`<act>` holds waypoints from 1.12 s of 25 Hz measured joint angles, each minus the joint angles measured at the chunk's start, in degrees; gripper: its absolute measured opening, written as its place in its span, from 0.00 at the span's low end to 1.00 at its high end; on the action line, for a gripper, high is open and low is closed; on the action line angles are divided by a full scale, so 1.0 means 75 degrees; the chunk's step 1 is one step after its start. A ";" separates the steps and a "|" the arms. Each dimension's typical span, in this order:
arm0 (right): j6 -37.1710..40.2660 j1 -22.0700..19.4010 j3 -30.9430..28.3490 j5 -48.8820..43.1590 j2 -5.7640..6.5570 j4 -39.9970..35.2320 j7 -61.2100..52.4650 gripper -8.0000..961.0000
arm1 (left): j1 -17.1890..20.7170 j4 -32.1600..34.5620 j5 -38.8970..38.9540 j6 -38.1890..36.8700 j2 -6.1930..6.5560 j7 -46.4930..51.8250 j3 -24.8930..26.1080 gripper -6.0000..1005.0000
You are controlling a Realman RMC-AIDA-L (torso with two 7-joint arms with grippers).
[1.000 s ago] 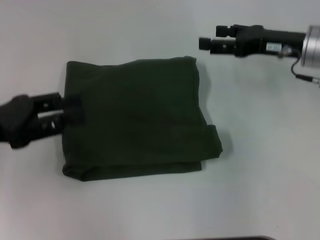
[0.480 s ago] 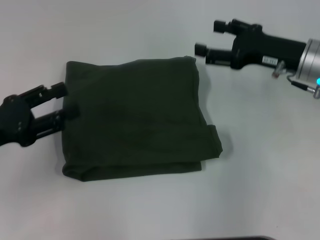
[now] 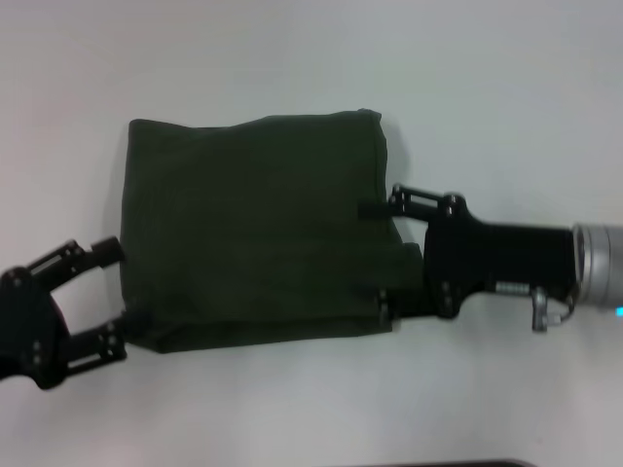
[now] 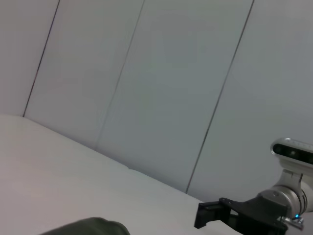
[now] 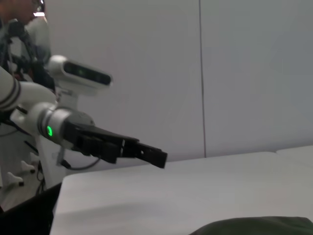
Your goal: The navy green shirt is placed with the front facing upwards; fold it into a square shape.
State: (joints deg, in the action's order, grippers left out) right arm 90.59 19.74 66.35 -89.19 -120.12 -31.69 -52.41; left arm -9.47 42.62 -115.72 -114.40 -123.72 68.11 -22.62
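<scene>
Right tool [image 3: 375,258] wide open, straddling folded shirt [image 3: 253,229] right edge; left tool [image 3: 115,297] open at left corner.

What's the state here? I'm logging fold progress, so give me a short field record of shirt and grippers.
shirt: dark green shirt, folded to a rough square, flat on the white table
print: not visible
left gripper: open, at the shirt's near-left corner
right gripper: open, at the shirt's right edge, fingers spanning the small flap that sticks out
held: nothing gripped
</scene>
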 joint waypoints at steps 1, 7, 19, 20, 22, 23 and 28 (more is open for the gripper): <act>0.0108 -0.0015 -0.0011 0.0023 0.0005 0.0195 0.0156 0.95 | 0.0026 -0.0124 -0.0062 0.0018 0.0001 -0.0151 0.0001 0.87; 0.0157 -0.0029 0.0029 -0.0020 0.0022 0.1084 0.1166 0.95 | 0.0126 -0.0966 -0.0794 0.0298 0.0003 -0.2078 0.0055 0.87; 0.0155 -0.0038 0.0332 -0.0100 0.0033 0.1272 0.1310 0.95 | 0.0198 -0.1417 -0.1381 0.0662 0.0153 -0.3045 -0.0063 0.87; 0.0157 -0.0038 0.0333 -0.0149 0.0034 0.1275 0.1311 0.95 | 0.0142 -0.1427 -0.1501 0.0640 0.0195 -0.2977 -0.0085 0.87; 0.0172 -0.0040 0.0340 -0.0209 0.0033 0.1281 0.1307 0.95 | 0.0027 -0.1452 -0.1660 0.0606 0.0238 -0.2832 -0.0097 0.87; 0.0176 -0.0041 0.0343 -0.0222 0.0033 0.1281 0.1300 0.95 | -0.0022 -0.1459 -0.1702 0.0600 0.0249 -0.2776 -0.0095 0.87; 0.0204 -0.0042 0.0378 -0.0227 0.0033 0.1291 0.1299 0.95 | -0.0105 -0.1467 -0.1724 0.0558 0.0253 -0.2670 -0.0053 0.87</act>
State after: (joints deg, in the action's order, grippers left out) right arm 92.12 19.42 69.19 -90.89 -119.88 -22.01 -42.67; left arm -10.25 31.62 -128.66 -110.21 -121.83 48.09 -23.02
